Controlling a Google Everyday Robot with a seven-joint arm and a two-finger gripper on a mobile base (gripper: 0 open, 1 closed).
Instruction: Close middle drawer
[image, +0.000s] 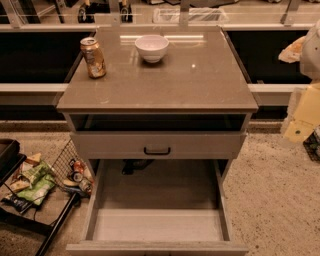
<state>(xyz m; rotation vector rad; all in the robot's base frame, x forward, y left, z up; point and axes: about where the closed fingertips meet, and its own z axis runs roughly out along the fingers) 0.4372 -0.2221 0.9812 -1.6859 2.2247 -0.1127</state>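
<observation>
Tabletop (200, 85) bears a can (93, 57) and white bowl (151, 48); pincer (304, 117) hangs far right.

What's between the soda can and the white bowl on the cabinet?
Nothing: bare cabinet top between can and bowl in the camera view. The gripper is at the right edge, away from the open middle drawer.

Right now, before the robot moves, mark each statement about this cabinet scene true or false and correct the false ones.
1. The middle drawer is pulled far out. True.
2. A can lies inside the middle drawer. False: the drawer is empty, and the can stands on the countertop.
3. The white bowl sits on the countertop. True.
4. The gripper touches the drawer front. False: it is at the right edge of the view, apart from the cabinet.
</observation>
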